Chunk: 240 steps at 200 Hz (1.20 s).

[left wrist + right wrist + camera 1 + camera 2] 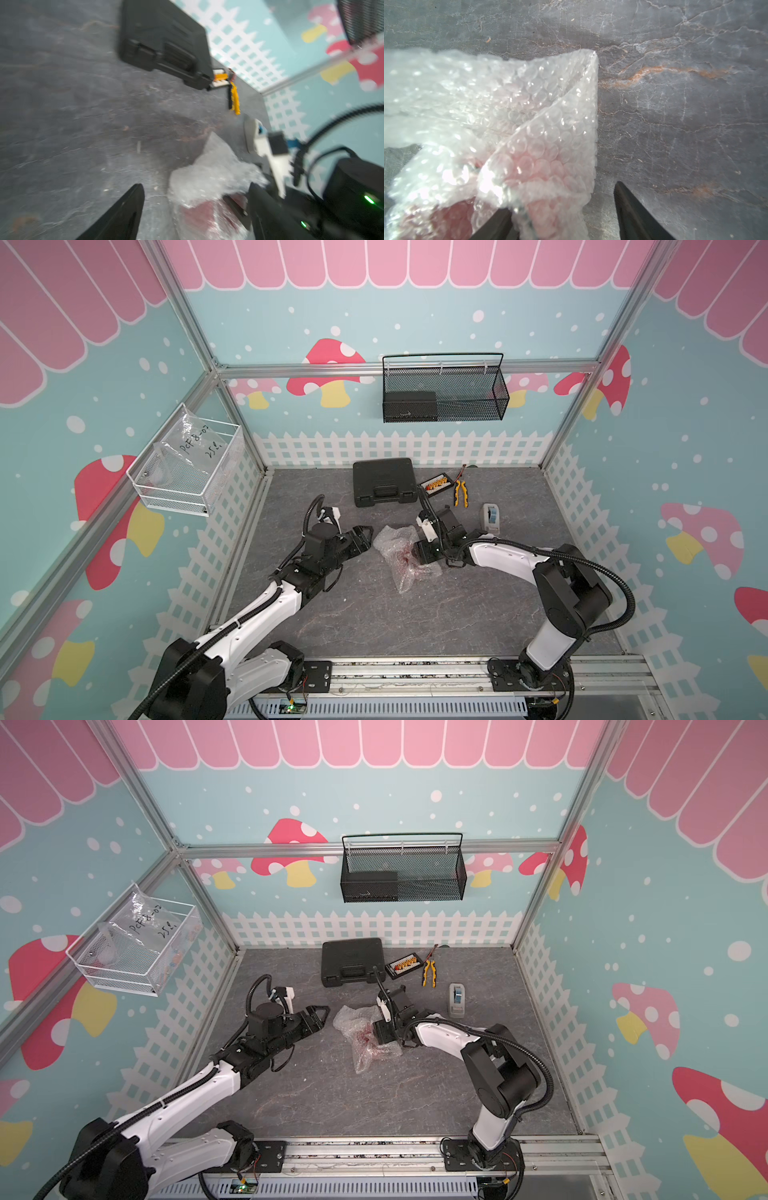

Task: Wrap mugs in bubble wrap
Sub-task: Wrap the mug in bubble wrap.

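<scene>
The bubble wrap (395, 543) (353, 1019) lies bunched in the middle of the table. Through it shows the red of the mug (405, 559) (365, 1038). My left gripper (368, 538) (195, 185) is open at the bundle's left edge. The left wrist view is blurred, with the wrap (209, 176) and mug (199, 214) between its wide jaws. My right gripper (562, 197) is at the bundle's right side, jaws apart. One of its fingers (496, 224) is half under the wrap (508, 99) over the mug (542, 166). The other finger (631, 212) stands clear of it.
A black case (384, 481) lies at the back, with a small parts box (434, 485) and yellow pliers (459, 491) to its right. A grey-white tape dispenser (491, 518) stands behind my right arm. A black mesh basket (444, 389) and a white basket (187, 472) hang on the walls.
</scene>
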Each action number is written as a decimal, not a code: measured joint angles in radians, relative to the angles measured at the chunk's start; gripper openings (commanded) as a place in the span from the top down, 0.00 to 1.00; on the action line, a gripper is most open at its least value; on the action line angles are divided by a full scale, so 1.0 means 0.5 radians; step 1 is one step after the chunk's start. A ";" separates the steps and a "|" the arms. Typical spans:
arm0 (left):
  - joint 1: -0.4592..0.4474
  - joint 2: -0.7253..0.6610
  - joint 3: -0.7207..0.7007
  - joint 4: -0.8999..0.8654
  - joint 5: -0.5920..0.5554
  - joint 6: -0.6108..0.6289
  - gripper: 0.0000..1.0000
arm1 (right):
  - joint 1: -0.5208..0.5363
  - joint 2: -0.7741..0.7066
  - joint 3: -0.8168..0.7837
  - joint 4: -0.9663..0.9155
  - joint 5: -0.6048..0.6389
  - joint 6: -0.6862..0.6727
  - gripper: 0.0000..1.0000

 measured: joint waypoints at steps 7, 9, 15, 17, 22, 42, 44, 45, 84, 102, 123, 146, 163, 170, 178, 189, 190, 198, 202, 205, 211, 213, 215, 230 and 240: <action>0.066 0.087 -0.002 0.003 0.034 -0.046 0.26 | 0.001 0.000 0.000 0.000 0.000 0.000 0.34; 0.082 0.117 -0.002 0.006 0.048 -0.064 0.27 | 0.001 0.000 0.000 0.000 0.000 0.000 0.34; 0.117 0.201 0.001 0.021 0.083 -0.093 0.28 | 0.002 0.000 0.000 0.000 0.001 0.000 0.34; 0.126 0.226 0.003 0.022 0.096 -0.097 0.29 | 0.002 0.000 0.000 0.000 0.000 0.000 0.34; 0.139 0.294 0.007 0.037 0.129 -0.120 0.31 | 0.004 0.000 0.000 0.000 0.001 0.001 0.34; 0.157 0.596 0.073 0.119 0.301 -0.158 0.37 | 0.011 0.000 0.000 0.002 0.003 -0.001 0.34; 0.157 0.625 0.084 0.130 0.321 -0.158 0.38 | 0.011 0.000 0.000 0.002 0.002 -0.001 0.34; 0.157 0.634 0.088 0.134 0.327 -0.158 0.38 | 0.011 0.000 0.000 0.002 0.002 -0.001 0.34; 0.124 1.074 0.231 0.384 0.668 -0.189 0.39 | 0.013 0.000 0.000 0.001 0.005 -0.008 0.34; 0.072 1.095 0.225 0.494 0.797 -0.193 0.38 | 0.013 0.000 0.000 0.001 0.007 -0.009 0.34; 0.025 1.075 0.193 0.665 0.925 -0.193 0.35 | 0.013 0.000 0.000 0.001 0.008 -0.013 0.34; 0.002 1.015 0.150 0.699 1.001 -0.153 0.33 | 0.013 0.000 0.000 -0.001 0.008 -0.013 0.34; -0.032 0.968 0.154 0.638 1.015 -0.074 0.32 | 0.013 0.000 0.000 -0.001 0.009 -0.013 0.35; -0.055 0.954 0.159 0.599 1.013 -0.036 0.31 | 0.014 0.000 0.000 -0.002 0.009 -0.013 0.35; -0.085 0.944 0.166 0.552 1.003 0.000 0.31 | 0.014 0.000 0.000 -0.004 0.011 -0.013 0.35; -0.123 0.929 0.179 0.489 0.980 0.055 0.30 | 0.014 0.000 0.000 -0.015 0.016 -0.013 0.35; -0.127 0.927 0.181 0.480 0.976 0.062 0.30 | 0.014 0.000 0.000 -0.018 0.018 -0.013 0.35; -0.149 0.918 0.193 0.422 0.954 0.100 0.29 | 0.015 0.000 0.000 -0.030 0.020 -0.013 0.35; -0.159 0.914 0.200 0.394 0.941 0.123 0.29 | 0.015 0.000 0.000 -0.035 0.021 -0.013 0.35; -0.166 0.912 0.205 0.372 0.929 0.135 0.29 | 0.015 0.000 0.000 -0.038 0.022 -0.013 0.35; -0.182 0.906 0.223 0.319 0.898 0.169 0.29 | 0.016 0.000 0.000 -0.043 0.024 -0.013 0.35; -0.185 0.906 0.230 0.304 0.889 0.179 0.29 | 0.017 0.000 0.000 -0.044 0.024 -0.013 0.35; -0.191 0.906 0.237 0.288 0.877 0.192 0.29 | 0.017 0.000 0.000 -0.046 0.026 -0.013 0.35; -0.219 0.896 0.300 0.182 0.813 0.268 0.27 | 0.020 0.000 0.000 -0.049 0.036 -0.013 0.35; -0.233 0.881 0.314 0.144 0.780 0.297 0.26 | 0.021 0.000 0.000 -0.050 0.038 -0.012 0.35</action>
